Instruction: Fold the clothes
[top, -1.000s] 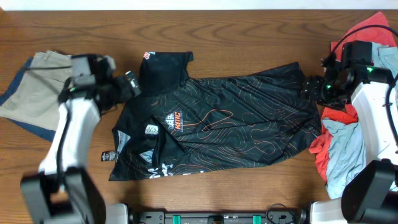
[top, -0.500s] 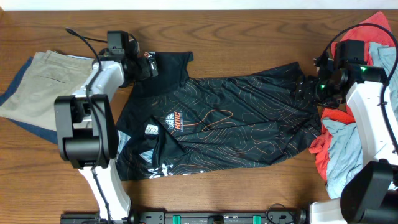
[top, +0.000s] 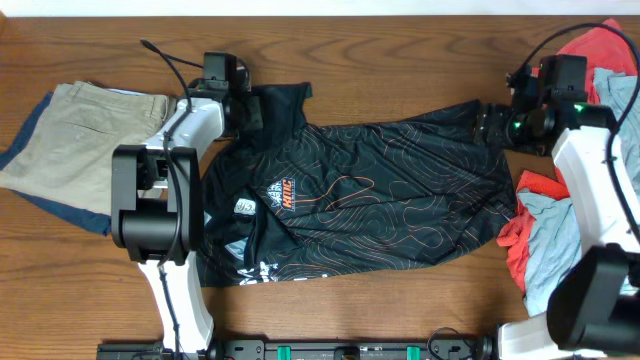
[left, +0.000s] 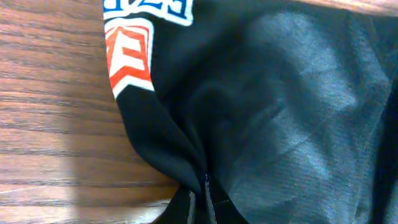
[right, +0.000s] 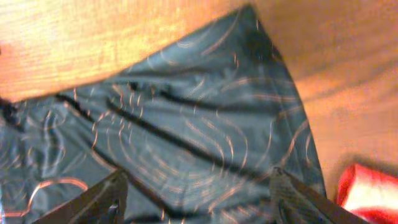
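Note:
The black jersey (top: 370, 200) with thin orange contour lines lies spread flat across the middle of the table, collar end to the left. My left gripper (top: 249, 108) is at the far-left sleeve and is shut on its edge. In the left wrist view the black sleeve fabric (left: 280, 93) bunches into the closed jaws (left: 206, 198), beside a red-and-white logo patch (left: 130, 59). My right gripper (top: 490, 126) hovers over the jersey's far-right corner. It stands open, its fingers (right: 109, 199) spread over the patterned cloth (right: 199, 130) and holding nothing.
Tan khaki trousers (top: 70, 135) lie at the left edge of the wooden table (top: 400, 50). A pile of red and light-blue garments (top: 555, 235) fills the right side beneath the right arm. A red piece of that pile (right: 373, 193) shows by the jersey corner.
My left arm swung from the jersey's left edge up to the far-left sleeve, and its gripper shut on the fabric. The right gripper shifted slightly toward the far corner and stayed open.

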